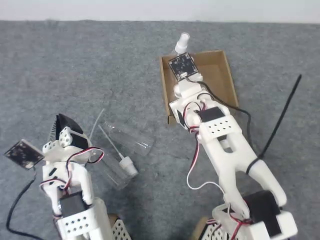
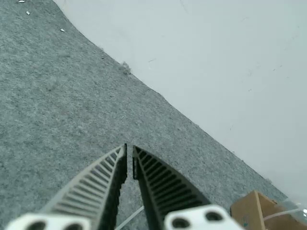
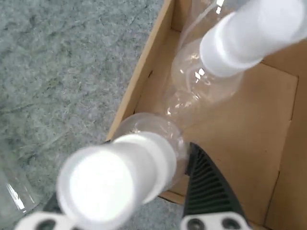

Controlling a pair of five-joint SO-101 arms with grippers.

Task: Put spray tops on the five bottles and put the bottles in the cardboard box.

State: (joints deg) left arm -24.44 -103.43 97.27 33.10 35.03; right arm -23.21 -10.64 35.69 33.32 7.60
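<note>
At the box (image 3: 144, 81) wall, right gripper (image 3: 153, 146) is pinching a bottle (image 3: 115, 182) tight, risking snagging the cardboard and tipping out, while left gripper (image 2: 129, 152) is sitting with fingers pressed together.

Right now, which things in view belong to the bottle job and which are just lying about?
Job: cardboard box; spray-topped bottle held in the right jaws; second topped bottle inside the box; loose spray top on the carpet; clear bottle beside it.
Lying about: black cable; the carpet.
</note>
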